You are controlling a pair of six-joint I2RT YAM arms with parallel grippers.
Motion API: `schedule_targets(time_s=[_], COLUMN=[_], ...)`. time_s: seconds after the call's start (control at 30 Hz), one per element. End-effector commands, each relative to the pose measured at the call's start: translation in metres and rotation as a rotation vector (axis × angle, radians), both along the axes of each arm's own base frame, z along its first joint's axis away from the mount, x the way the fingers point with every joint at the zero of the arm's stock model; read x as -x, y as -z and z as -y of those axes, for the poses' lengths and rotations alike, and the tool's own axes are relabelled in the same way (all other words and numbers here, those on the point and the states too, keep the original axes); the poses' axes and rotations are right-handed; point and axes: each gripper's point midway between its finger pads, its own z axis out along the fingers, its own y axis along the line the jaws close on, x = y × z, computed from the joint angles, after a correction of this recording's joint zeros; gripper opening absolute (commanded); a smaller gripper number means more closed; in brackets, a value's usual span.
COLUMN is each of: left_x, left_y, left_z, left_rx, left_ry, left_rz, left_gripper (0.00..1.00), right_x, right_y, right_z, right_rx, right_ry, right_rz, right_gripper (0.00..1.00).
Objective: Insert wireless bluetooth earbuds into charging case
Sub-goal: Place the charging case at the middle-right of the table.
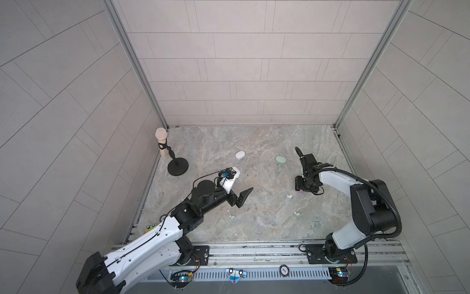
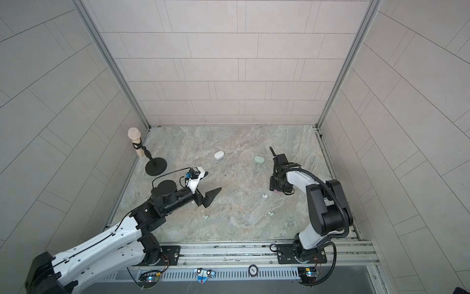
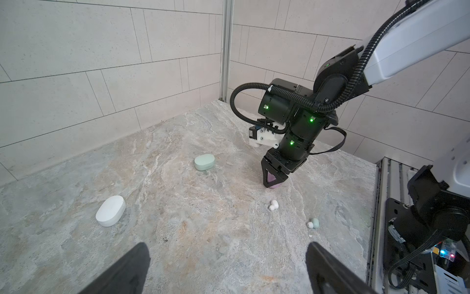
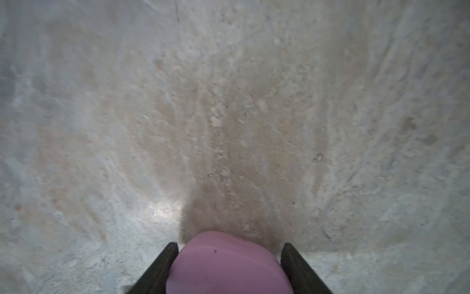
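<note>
Toward the right edge of the counter, a lilac charging case is pinched by the right gripper.
The left gripper is held spread wide and empty, left of centre; the white earbuds are found just in front of the case, nearer the right arm.

The left gripper hangs with fingers spread wide over the marble table, the white case lying just ahead of it and the mint case farther out. Also ahead, a white earbud and a mint earbud lie near each other, and just beyond them the right gripper stands tip-down, clamped on a lilac case.
</note>
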Motion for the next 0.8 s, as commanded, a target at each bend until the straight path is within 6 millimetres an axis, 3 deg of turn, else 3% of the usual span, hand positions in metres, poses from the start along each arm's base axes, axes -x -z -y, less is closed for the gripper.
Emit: schedule_targets(time_s=[0.0, 0.13, 0.3, 0.77], left_x=[0.002, 0.002, 0.003, -0.002], left_y=[-0.001, -0.001, -0.001, 0.002], left_z=[-0.001, -0.002, -0.003, -0.012], left_rx=[-0.004, -0.009, -0.009, 0.003], left_ry=[0.004, 0.002, 0.0, -0.057], left_rz=[0.012, 0.015, 0.015, 0.002], left_gripper=[1.0, 1.0, 1.0, 1.0], right_x=[0.009, 0.015, 0.016, 0.006], right_y=[0.011, 0.012, -0.001, -0.058], right_z=[0.004, 0.007, 0.01, 0.001], right_rx=[0.021, 0.029, 0.04, -0.017], right_ry=[0.008, 0.026, 0.035, 0.034], right_rz=[-0.055, -0.069, -0.043, 0.062], right_gripper=[0.59, 0.71, 0.82, 0.89])
